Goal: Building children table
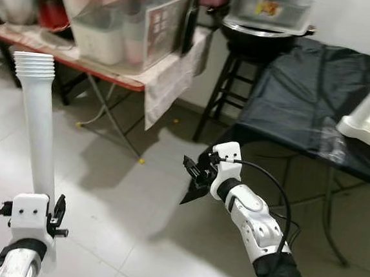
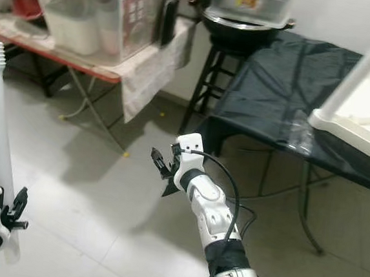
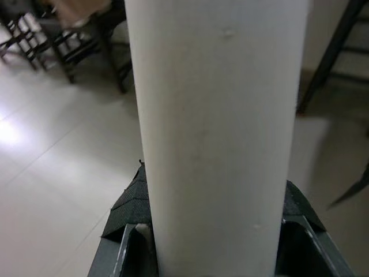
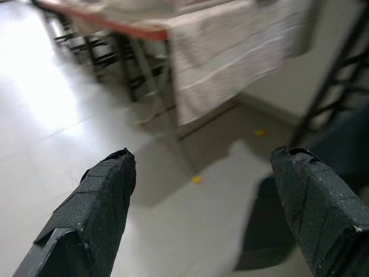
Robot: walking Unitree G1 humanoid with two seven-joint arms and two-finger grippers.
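My left hand point(image 3: 210, 242) pinches a smooth white plastic table leg point(image 1: 39, 126), upright, ribbed at its top end. My right hand point(image 4: 202, 213) hovers spread, empty, above the glossy tiled floor point(image 1: 103, 189).

The room is evenly and brightly lit, and the pale tiled floor point(image 1: 103, 189) carries soft grey shadows under the folding surface point(image 1: 106, 73) at upper left and beneath the black-draped surface point(image 1: 305, 103) at right. A white patch of glare sits on the floor at the left edge of the left wrist view. The head views are fairly sharp, with slight softness toward the top corners. In the left wrist view the white tube point(image 3: 216, 133) is close and soft. In the right wrist view the black fingers point(image 4: 92, 213) look sharp while the background stays softer.
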